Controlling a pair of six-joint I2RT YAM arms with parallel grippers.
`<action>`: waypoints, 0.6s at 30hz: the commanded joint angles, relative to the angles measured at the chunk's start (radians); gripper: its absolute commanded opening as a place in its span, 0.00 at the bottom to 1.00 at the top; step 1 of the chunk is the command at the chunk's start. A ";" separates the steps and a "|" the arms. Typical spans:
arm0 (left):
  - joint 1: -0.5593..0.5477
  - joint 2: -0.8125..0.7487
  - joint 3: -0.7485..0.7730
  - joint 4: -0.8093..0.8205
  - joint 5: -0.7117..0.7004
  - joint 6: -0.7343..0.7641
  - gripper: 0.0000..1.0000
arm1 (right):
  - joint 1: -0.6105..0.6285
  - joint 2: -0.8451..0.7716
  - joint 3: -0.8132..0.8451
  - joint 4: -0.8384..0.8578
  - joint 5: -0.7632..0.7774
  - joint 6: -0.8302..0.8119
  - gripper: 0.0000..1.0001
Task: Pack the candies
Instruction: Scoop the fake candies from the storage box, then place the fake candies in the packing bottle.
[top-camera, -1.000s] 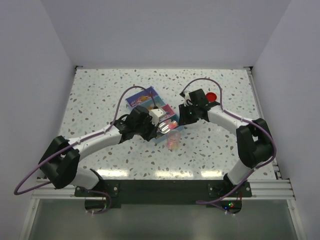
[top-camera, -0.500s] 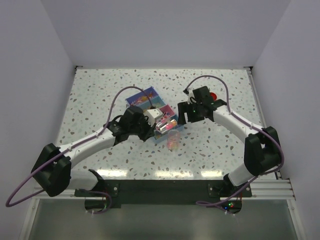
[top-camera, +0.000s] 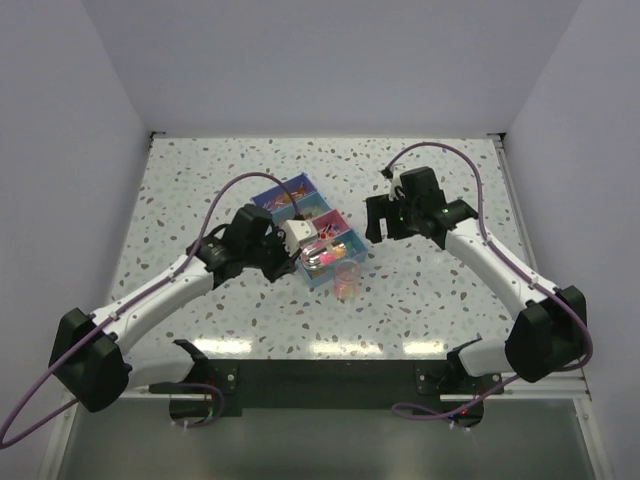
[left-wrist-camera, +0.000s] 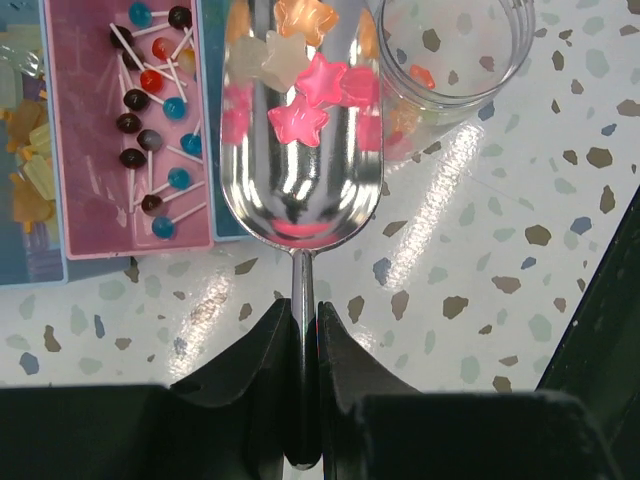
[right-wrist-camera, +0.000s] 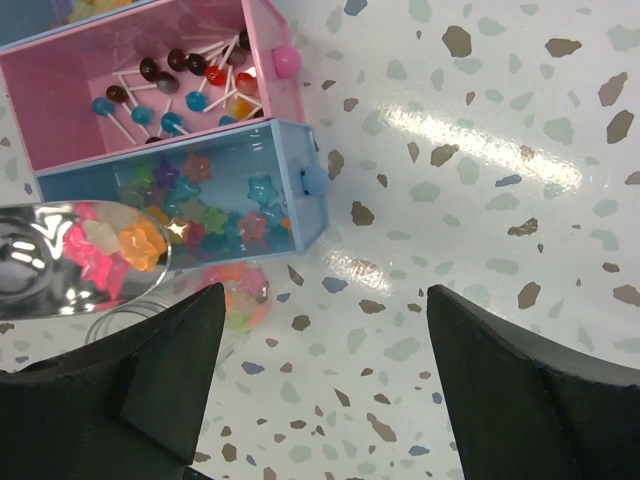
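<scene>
The left pincer (left-wrist-camera: 303, 335) grips a shiny metal scoop (left-wrist-camera: 300, 200) level, saving its pink star-shaped candies (left-wrist-camera: 298, 118) for the clear plastic jar (left-wrist-camera: 455, 70); the right pincer (right-wrist-camera: 320, 370) gapes empty.

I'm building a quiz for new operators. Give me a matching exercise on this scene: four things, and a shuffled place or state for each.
1 scoop
2 lollipops
3 clear jar
4 right gripper

a in the pink compartment
b open, holding nothing
c gripped by the left gripper
d on the table, by the blue compartment

Pairs: 1-c, 2-a, 3-d, 4-b
</scene>
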 joint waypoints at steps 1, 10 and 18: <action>0.013 -0.054 0.087 -0.089 0.042 0.105 0.00 | -0.017 -0.048 0.006 -0.042 0.046 -0.017 0.85; 0.036 -0.070 0.206 -0.232 0.020 0.214 0.00 | -0.037 -0.085 -0.020 -0.058 0.056 -0.003 0.89; 0.030 -0.073 0.255 -0.330 0.076 0.326 0.00 | -0.036 -0.096 -0.021 -0.065 0.057 -0.001 0.89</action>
